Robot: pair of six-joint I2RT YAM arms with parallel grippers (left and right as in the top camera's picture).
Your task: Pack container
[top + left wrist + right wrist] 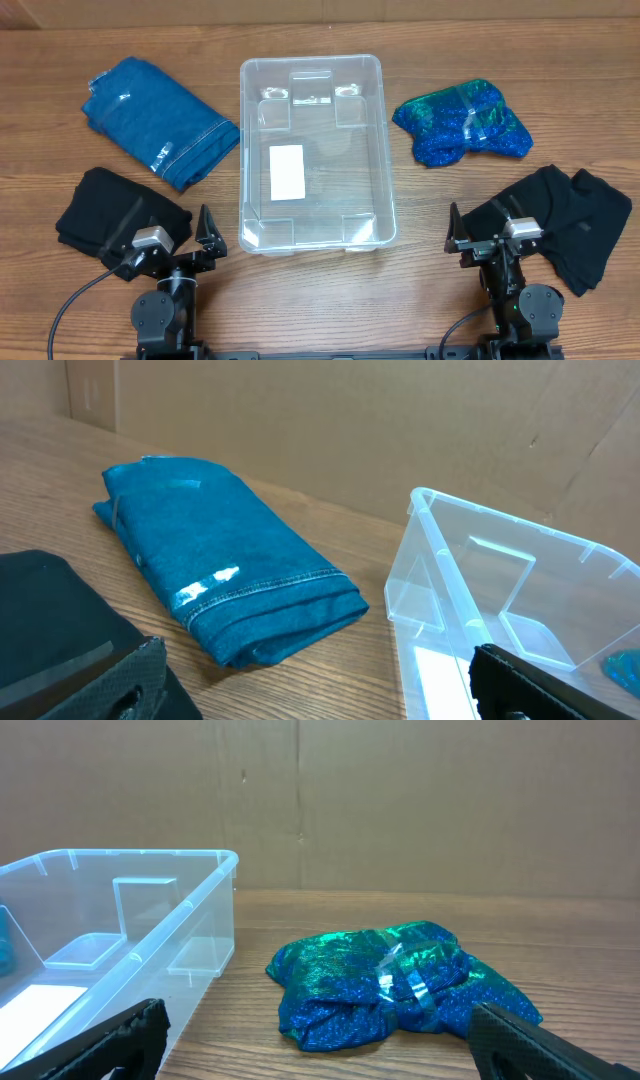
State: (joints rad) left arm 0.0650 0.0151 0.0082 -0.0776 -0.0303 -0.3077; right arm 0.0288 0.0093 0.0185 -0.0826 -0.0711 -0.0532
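While the container [340, 200] sits at the middle of the worktop [320, 300], the left claw [315, 660] and right claw [315, 1015] hang open near its front edge.

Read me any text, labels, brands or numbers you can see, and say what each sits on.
No readable text in any view.
White label on the container base: looks blank from overhead, too small to tell.
Clear tape on the folded denim and on the sparkly blue-green bundle: no writing shows.
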